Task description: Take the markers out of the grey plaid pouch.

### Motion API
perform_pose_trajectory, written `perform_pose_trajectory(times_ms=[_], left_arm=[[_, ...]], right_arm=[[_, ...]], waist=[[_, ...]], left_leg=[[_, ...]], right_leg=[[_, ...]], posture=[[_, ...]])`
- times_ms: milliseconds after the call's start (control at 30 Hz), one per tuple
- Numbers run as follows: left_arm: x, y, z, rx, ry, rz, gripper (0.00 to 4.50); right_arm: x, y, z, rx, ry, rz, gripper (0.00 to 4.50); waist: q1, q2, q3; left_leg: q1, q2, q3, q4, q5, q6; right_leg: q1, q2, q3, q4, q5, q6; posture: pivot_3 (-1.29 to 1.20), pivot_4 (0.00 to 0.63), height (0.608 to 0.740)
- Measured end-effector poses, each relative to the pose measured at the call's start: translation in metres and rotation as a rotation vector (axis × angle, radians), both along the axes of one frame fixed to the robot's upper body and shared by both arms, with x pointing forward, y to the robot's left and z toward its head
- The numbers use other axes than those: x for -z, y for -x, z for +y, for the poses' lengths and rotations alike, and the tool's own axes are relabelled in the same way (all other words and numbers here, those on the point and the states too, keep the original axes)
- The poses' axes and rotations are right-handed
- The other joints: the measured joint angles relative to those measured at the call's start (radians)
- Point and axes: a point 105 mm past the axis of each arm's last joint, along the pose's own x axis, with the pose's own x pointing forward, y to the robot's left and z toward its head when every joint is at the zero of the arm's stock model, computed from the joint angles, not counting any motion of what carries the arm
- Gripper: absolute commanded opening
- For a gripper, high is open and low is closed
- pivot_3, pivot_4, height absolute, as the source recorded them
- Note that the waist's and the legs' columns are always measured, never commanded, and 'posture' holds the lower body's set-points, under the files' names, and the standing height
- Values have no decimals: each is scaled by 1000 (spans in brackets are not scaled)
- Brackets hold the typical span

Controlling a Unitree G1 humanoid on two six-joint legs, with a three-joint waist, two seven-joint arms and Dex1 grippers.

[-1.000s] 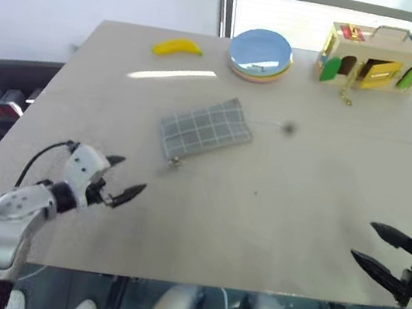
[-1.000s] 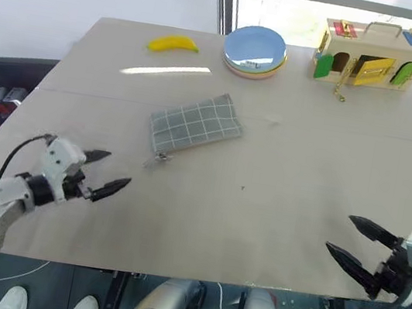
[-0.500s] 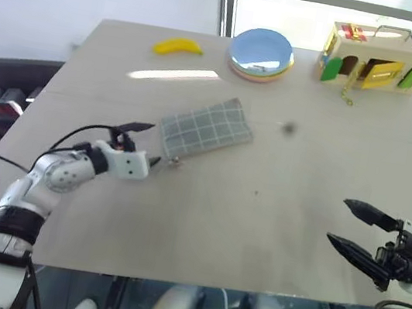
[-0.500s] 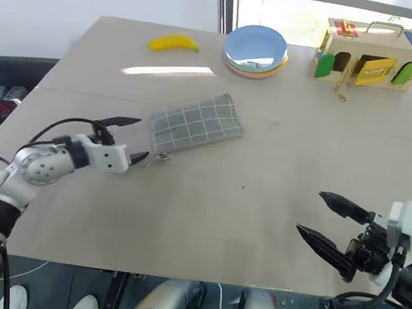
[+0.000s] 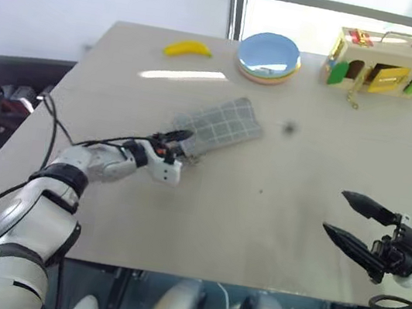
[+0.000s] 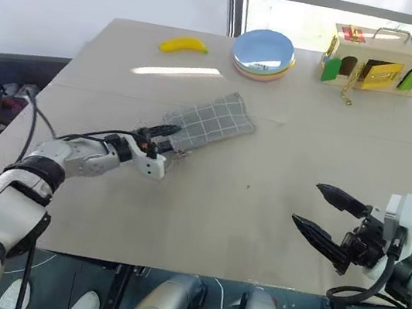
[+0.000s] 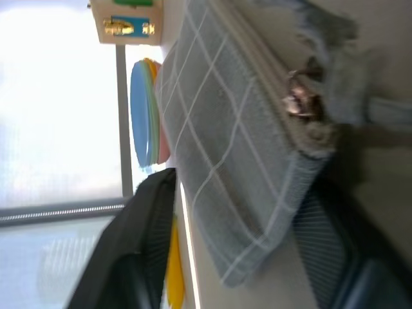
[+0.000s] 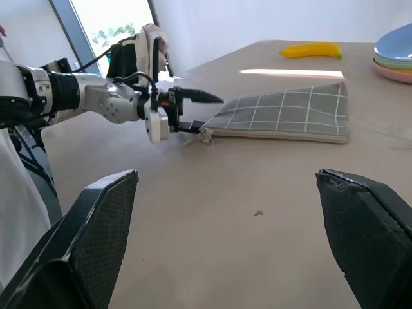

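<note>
Right wrist view shows us the left gripper (image 8: 193,111) bracketing the pouch's (image 8: 290,114) near corner, fingers not visibly clamped; the pouch's long axis runs away from it toward the plates (image 8: 393,53). Our right gripper (image 6: 323,219) gapes, well apart.

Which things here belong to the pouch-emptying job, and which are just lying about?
Job: grey plaid pouch, left gripper at its corner, right gripper.
Lying about: banana, stacked plates, wooden latch box.
</note>
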Motion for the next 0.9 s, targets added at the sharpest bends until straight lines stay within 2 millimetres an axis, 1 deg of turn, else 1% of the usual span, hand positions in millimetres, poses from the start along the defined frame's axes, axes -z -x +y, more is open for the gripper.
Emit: perform_pose_trajectory(times_ms=[67,100,133,200,233,267,333,367,400,433,467,500,533,600,633,667,700,733,767,833,867,900], left_arm=[[-5,-1,-2,10,12,-30,289],[-9,-2,-3,14,21,-43,67],[-10,-3,-4,16,30,-52,17],[-10,-3,-5,13,37,-55,17],[-11,-3,-10,23,64,-36,17],[-12,-3,-21,42,120,-2,17],[-15,-3,-44,60,265,62,17],[-15,-1,-60,83,340,102,17],[-16,0,-77,93,435,151,17],[-19,2,-95,108,517,200,17],[-23,4,-108,120,576,239,17],[-29,5,-117,120,634,283,17],[-34,7,-125,126,667,312,17],[-52,10,-135,141,718,341,17],[-57,11,-139,153,732,345,17],[-58,12,-140,156,734,345,17],[-63,14,-145,160,754,358,17],[-64,15,-147,149,773,383,17],[-63,16,-151,120,824,438,17],[-62,17,-157,104,857,492,17],[-62,17,-157,80,883,531,17],[-62,17,-157,79,886,533,17]], right_arm=[[-1,0,1,7,-1,-6,4500],[-1,-1,1,9,-3,-7,4500],[-1,-1,1,11,-4,-8,4500],[-2,-2,1,16,-4,-15,4500],[-2,-8,0,53,33,-34,4500],[-3,-14,-1,89,72,-65,4500],[-9,-26,2,131,96,-107,4500],[-14,-31,4,146,97,-130,4500],[-21,-38,10,162,89,-170,4500],[-28,-44,16,170,81,-210,4500],[-33,-47,21,174,76,-241,4500],[-36,-52,29,179,82,-276,4500],[-36,-55,33,186,95,-296,4500],[-32,-60,43,199,140,-331,4500],[-31,-61,46,199,143,-332,4500],[-30,-61,47,198,145,-332,4500],[-28,-63,52,195,144,-333,4500],[-28,-64,57,189,136,-340,4500],[-25,-66,66,176,146,-355,4500],[-16,-70,73,167,182,-353,4500],[-10,-75,76,174,208,-353,4500],[-10,-75,76,175,209,-353,4500]], waist=[[4,1,-1],[6,1,-1],[10,1,-1],[12,1,-1],[12,1,-1],[12,1,-1],[11,1,-1],[9,1,-1],[0,0,0],[-7,0,0],[-14,-1,-1],[-29,-2,-1],[-35,-2,-1],[-56,-2,-1],[-60,-1,-1],[-60,-1,-1],[-63,-1,-1],[-63,-1,-1],[-60,-1,-1],[-55,-1,-1],[-54,-1,-1],[-53,-1,-1]], left_leg=[[0,0,0,0,0,-1],[0,0,0,0,0,0],[1,0,-1,1,-1,1],[0,0,-2,3,-1,2],[0,0,-2,4,-1,2],[-1,0,-2,7,0,1],[-4,-1,-2,8,0,0],[-5,-1,-2,9,0,0],[-7,-1,-2,9,0,0],[-12,-1,-2,10,0,0],[-18,0,-1,11,0,0],[-21,0,-2,12,1,-1],[-21,0,-2,11,1,-1],[-20,0,-1,9,1,-1],[-20,0,-1,9,1,-1],[-20,0,0,9,1,-1],[-18,0,1,9,1,-1],[-18,0,1,9,1,-1],[-17,0,1,11,1,-1],[-17,0,1,13,1,-1],[-17,0,1,13,1,-1],[-17,0,1,14,1,-1]], right_leg=[[0,-1,0,0,0,0],[0,-1,0,0,0,0],[0,-1,-1,1,0,0],[1,0,-2,2,0,0],[1,0,-3,2,0,0],[1,0,-3,1,0,1],[0,-1,-4,1,1,1],[-1,-1,-4,0,1,1],[-3,-1,-3,0,1,1],[-7,-1,-2,1,1,1],[-13,0,-2,2,1,1],[-16,0,-2,2,1,1],[-16,0,-2,3,1,1],[-17,1,-1,2,1,1],[-17,1,-1,2,1,1],[-17,1,-1,2,1,1],[-17,2,0,2,1,1],[-16,2,0,2,1,1],[-16,2,1,4,1,1],[-16,2,1,6,1,1],[-16,2,1,7,1,1],[-16,2,1,8,1,1]], posture=[[0,150,740],[0,150,740],[0,150,740],[0,150,740],[0,150,740],[0,150,740],[0,150,740],[0,150,740],[0,150,740],[0,150,740],[0,150,740],[0,150,740],[0,150,740],[0,150,740],[0,150,740],[0,150,740],[0,150,740],[0,150,740],[0,150,740],[0,150,740],[0,150,740],[0,150,740]])
